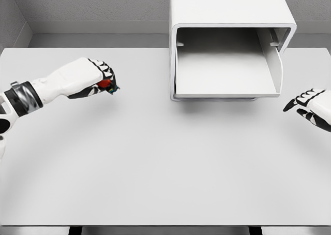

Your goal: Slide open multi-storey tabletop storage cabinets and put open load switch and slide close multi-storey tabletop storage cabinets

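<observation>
The white tabletop storage cabinet stands at the back of the table, right of the middle. Its drawer is slid out toward me and looks bare inside. My left hand hovers over the table left of the cabinet, fingers curled around a small load switch that shows red with a dark green edge. Most of the switch is hidden by the fingers. My right hand hangs at the right edge, just right of the drawer's front corner, fingers relaxed and holding nothing.
A white table spreads wide in front of the cabinet. Grey walls close the back and the left side. The table's front edge runs along the bottom of the view.
</observation>
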